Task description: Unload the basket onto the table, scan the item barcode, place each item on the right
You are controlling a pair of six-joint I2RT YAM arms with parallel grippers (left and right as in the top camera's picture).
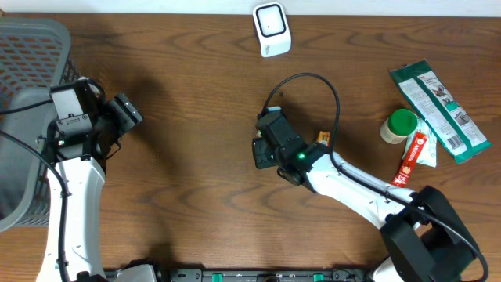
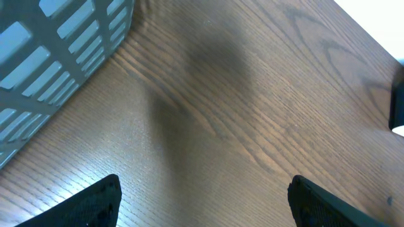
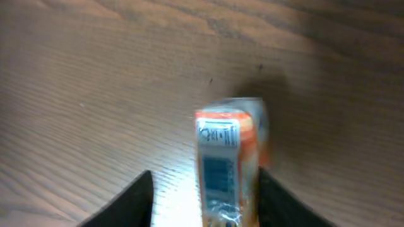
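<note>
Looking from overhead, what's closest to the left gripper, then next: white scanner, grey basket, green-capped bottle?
1. Grey basket, right beside the left gripper, at the picture's left edge.
2. White scanner, top middle.
3. Green-capped bottle, far right.

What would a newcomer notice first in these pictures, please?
Probably the small orange-and-white packet standing between the fingers of the right end effector at the centre of the table. Next, the white scanner at its far edge and the grey basket on the left, beside the open, empty left end effector.
</note>
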